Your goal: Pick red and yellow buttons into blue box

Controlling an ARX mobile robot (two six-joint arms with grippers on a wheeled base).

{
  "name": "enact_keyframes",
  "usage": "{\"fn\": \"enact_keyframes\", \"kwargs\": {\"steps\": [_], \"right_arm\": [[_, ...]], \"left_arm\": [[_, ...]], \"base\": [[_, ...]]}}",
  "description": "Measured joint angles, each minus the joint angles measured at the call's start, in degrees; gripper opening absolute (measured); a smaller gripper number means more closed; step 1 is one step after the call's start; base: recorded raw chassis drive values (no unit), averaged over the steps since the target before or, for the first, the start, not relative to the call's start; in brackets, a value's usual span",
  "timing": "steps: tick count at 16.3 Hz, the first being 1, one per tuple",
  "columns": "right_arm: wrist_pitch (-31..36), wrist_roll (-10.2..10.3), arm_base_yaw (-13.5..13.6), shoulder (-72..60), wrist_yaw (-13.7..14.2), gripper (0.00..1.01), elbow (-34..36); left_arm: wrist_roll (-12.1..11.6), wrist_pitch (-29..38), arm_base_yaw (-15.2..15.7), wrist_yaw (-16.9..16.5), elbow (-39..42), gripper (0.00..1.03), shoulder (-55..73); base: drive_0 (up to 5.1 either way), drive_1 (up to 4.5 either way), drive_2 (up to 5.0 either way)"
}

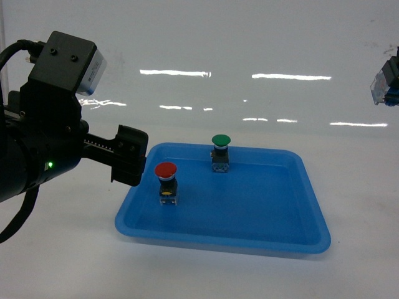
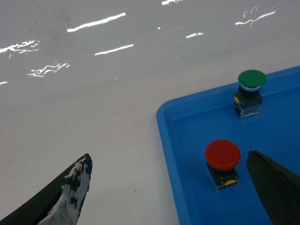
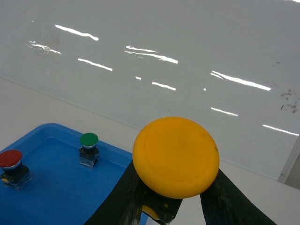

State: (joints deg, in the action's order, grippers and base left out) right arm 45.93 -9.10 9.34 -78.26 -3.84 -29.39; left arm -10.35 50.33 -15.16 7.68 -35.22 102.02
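The yellow button point(image 3: 176, 157) is clamped between the right gripper's point(image 3: 171, 197) fingers, cap up, lifted off the shallow blue tray point(image 1: 312, 205). The red button point(image 1: 166, 182) stands upright in the tray, at about eight o'clock from the green button point(image 1: 220, 151). The left gripper point(image 2: 173, 187) hangs with its jaws spread wide and nothing between them, at about ten o'clock from the red button, near the tray's left rim.

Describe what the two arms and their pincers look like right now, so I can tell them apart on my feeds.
The left arm is matte black with a boxy black-and-silver camera on top, a small green light and black cables. Its left pincer has dark wedge fingers, one smeared white. The right pincer has black fingers too; in the head view only a bit of clear and blue hardware shows at the right edge.
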Motion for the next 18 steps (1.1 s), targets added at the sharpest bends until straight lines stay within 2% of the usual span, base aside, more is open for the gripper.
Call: {"fn": "enact_keyframes", "kwargs": {"steps": [6, 7, 8, 10, 12, 13, 14, 15, 16, 17, 18], "right_arm": [[0.0, 0.0, 0.0, 0.0, 0.0, 0.26, 0.0], [0.0, 0.0, 0.0, 0.0, 0.0, 0.26, 0.0], [0.0, 0.0, 0.0, 0.0, 0.0, 0.26, 0.0], [0.0, 0.0, 0.0, 0.0, 0.0, 0.26, 0.0], [0.0, 0.0, 0.0, 0.0, 0.0, 0.26, 0.0], [0.0, 0.0, 0.0, 0.0, 0.0, 0.26, 0.0], [0.0, 0.0, 0.0, 0.0, 0.0, 0.26, 0.0], [0.0, 0.0, 0.0, 0.0, 0.0, 0.26, 0.0], [0.0, 0.0, 0.0, 0.0, 0.0, 0.26, 0.0], [0.0, 0.0, 0.0, 0.0, 0.0, 0.26, 0.0], [0.0, 0.0, 0.0, 0.0, 0.0, 0.26, 0.0]], "left_arm": [[-0.6, 0.4, 0.0, 0.3, 0.0, 0.98, 0.0], [-0.6, -0.6, 0.0, -0.4, -0.1, 0.98, -0.1], [0.3, -2.7, 0.3, -3.0, -0.3, 0.98, -0.1], [6.8, -7.8, 1.7, -13.0, -4.2, 0.98, 2.3], [14.1, -9.3, 2.5, -19.3, -7.5, 0.98, 4.9], [16.3, -10.1, 2.6, -20.6, -7.8, 0.98, 5.3], [19.4, -11.3, 2.8, -23.1, -8.7, 0.98, 5.9], [20.5, -11.8, 2.6, -22.1, -11.1, 0.98, 8.3], [16.0, -13.5, 1.5, -15.1, -15.5, 0.98, 12.2], [14.3, -13.6, 1.4, -13.9, -15.6, 0.98, 12.3], [13.7, -13.5, 1.3, -13.8, -15.6, 0.98, 12.3]], "base": [[0.0, 0.0, 0.0], [0.0, 0.0, 0.0], [0.0, 0.0, 0.0], [0.0, 0.0, 0.0], [0.0, 0.0, 0.0], [0.0, 0.0, 0.0], [0.0, 0.0, 0.0], [0.0, 0.0, 0.0], [0.0, 0.0, 0.0], [0.0, 0.0, 0.0], [0.0, 0.0, 0.0]]}}
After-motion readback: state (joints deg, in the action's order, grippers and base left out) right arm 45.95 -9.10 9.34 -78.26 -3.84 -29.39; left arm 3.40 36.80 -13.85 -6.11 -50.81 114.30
